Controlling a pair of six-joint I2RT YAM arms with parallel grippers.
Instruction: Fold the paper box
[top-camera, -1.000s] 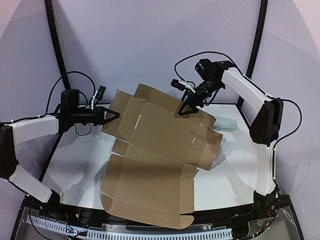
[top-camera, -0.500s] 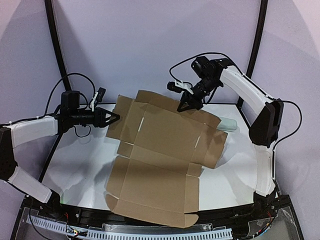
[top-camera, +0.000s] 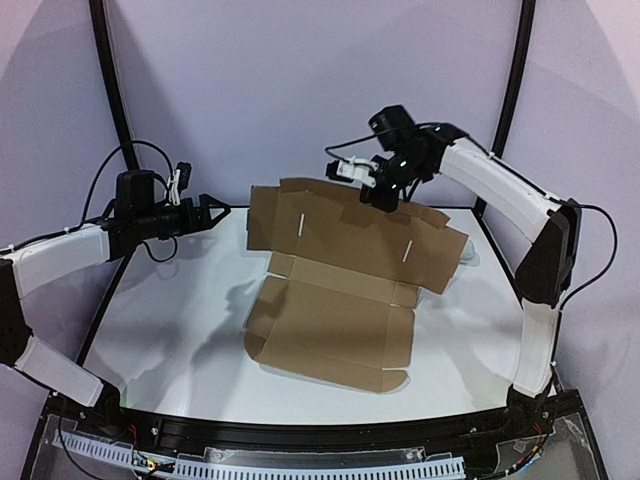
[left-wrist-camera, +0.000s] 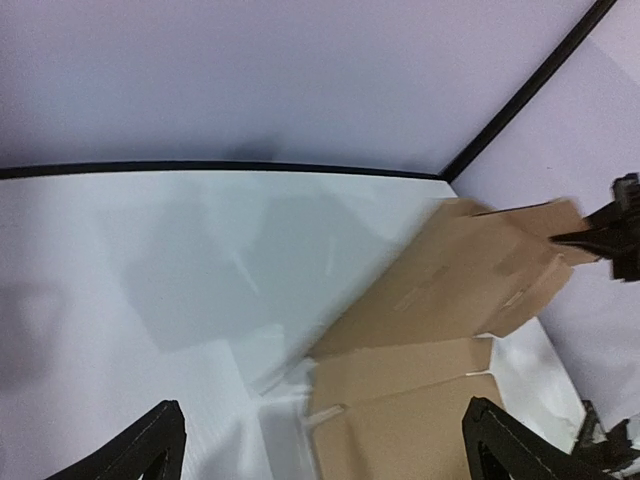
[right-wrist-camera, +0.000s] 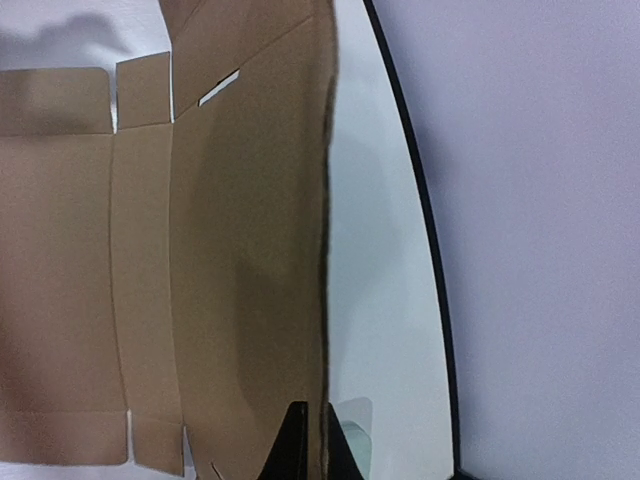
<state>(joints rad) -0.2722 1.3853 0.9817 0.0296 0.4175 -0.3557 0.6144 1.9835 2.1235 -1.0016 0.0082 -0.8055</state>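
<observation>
Cardboard at centre stage: the paper box (top-camera: 345, 285) sits in the middle of the white table (top-camera: 160, 330), an unfolded brown sheet bent along a crease. Its near half lies flat on the tabletop with flaps out to the sides, and its far half stands tilted up off the surface, two thin slits showing pale in it. On the far edge of that raised half, right of the middle, the right gripper (top-camera: 385, 197) is pinched onto the cardboard. The right wrist view shows its two dark fingers (right-wrist-camera: 293, 442) pressed on either side of the sheet's thin edge, the brown panel running away from them. Just right of them in that view, a small pale see-through object (right-wrist-camera: 352, 425) lies on the table beside the box. Over on the left, the left gripper (top-camera: 215, 210) hangs above the far left part of the table, pointing right toward the box's left edge, near it but apart from it. It is spread wide with nothing between: the left wrist view has both dark fingertips (left-wrist-camera: 160, 440) low in the corners, with white table and the box's left side between them.
</observation>
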